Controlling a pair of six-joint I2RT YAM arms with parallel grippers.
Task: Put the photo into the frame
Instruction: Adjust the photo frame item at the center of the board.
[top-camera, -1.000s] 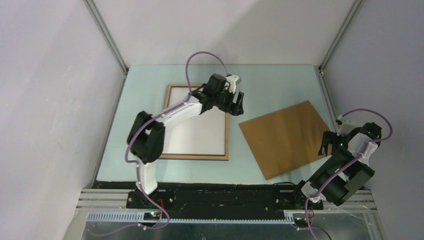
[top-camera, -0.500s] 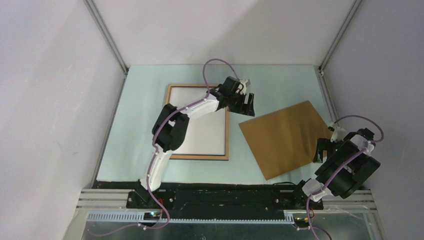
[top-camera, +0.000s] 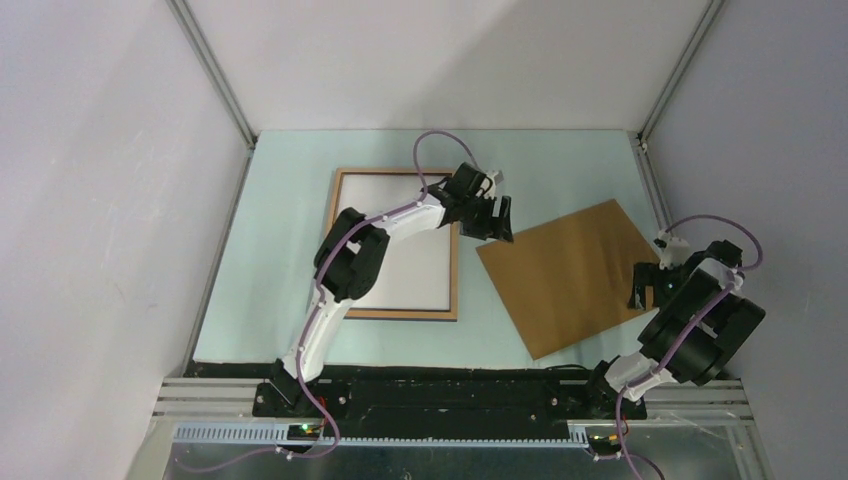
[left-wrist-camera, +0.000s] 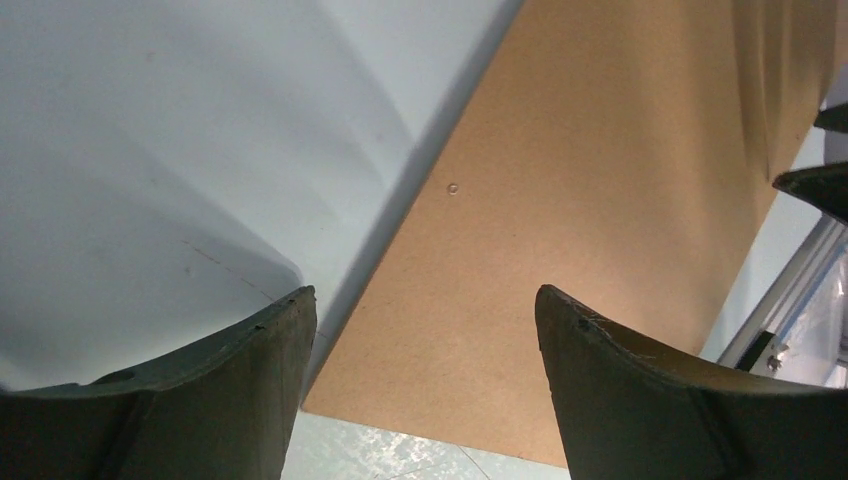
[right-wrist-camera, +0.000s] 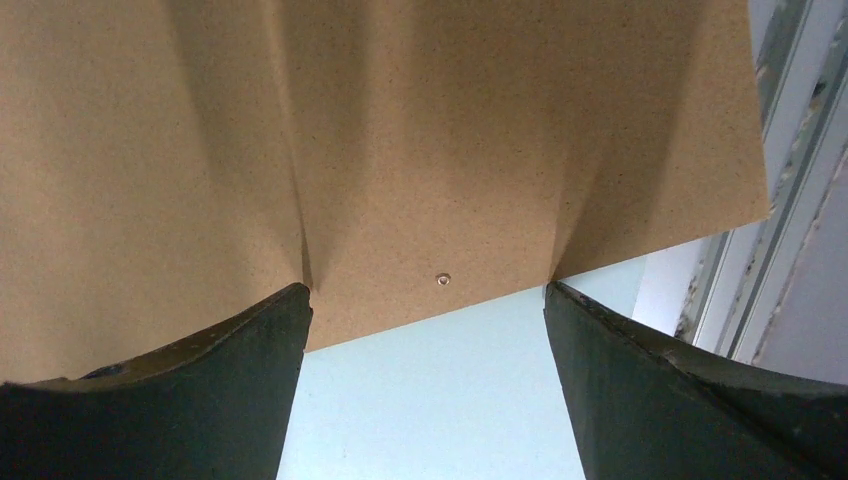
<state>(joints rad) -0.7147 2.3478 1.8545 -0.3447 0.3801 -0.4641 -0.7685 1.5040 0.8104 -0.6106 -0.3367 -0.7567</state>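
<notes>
The frame (top-camera: 400, 314) lies flat left of the table's middle, its light wood-brown border up. A plain white sheet (top-camera: 410, 270) fills it, which looks like the photo's white back; no beach print shows. My left gripper (top-camera: 490, 222) is open and empty, hovering past the frame's top right corner, over the left corner of the brown backing board (top-camera: 565, 275). In the left wrist view the gripper (left-wrist-camera: 425, 310) frames that board (left-wrist-camera: 600, 150). My right gripper (top-camera: 648, 290) is open and empty at the board's right edge; it also shows in the right wrist view (right-wrist-camera: 425, 300) with the board's edge (right-wrist-camera: 400, 130) between its fingers.
The backing board lies flat and turned at an angle, right of the frame. Grey enclosure walls with metal posts (top-camera: 665, 90) close in the pale green table (top-camera: 280, 250) on three sides. The arm bases sit on a black rail (top-camera: 450, 395) at the near edge.
My left arm has stretched right, from over the frame's top right corner to the board's left corner. My right gripper has come down at the board's right edge.
</notes>
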